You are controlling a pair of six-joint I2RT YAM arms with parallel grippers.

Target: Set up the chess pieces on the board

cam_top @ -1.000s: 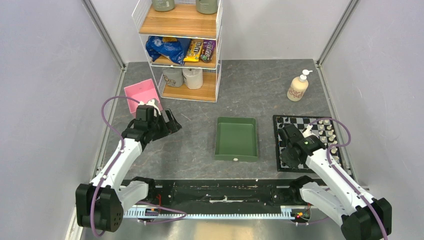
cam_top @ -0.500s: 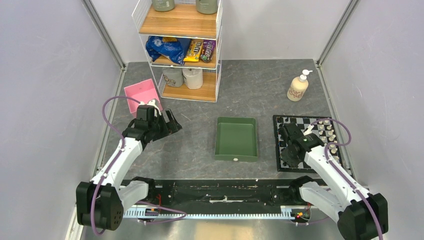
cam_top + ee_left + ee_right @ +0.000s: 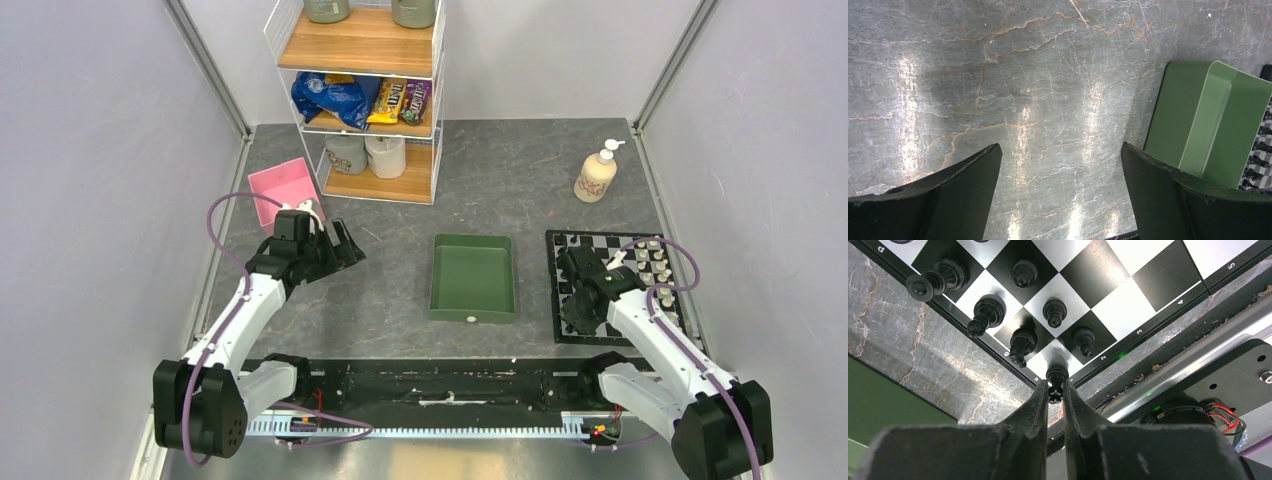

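"What had shifted since the earlier top view?"

"Only the right arm. The right gripper had edged slightly toward the lower left corner of the board. The left gripper had kept its place, jaws wide apart over the bare table, with the green tray at the right of its view."

"And the right one's hold?"

"It was pinched on a black rook at the board's corner square, lower centre of the wrist view. Other black pieces stood just above it."

"Which step was that?"

"Seating that rook, I judged, though I couldn't tell whether its base touched. The next move called for a gentle release and a straight lift clear of the neighbours."
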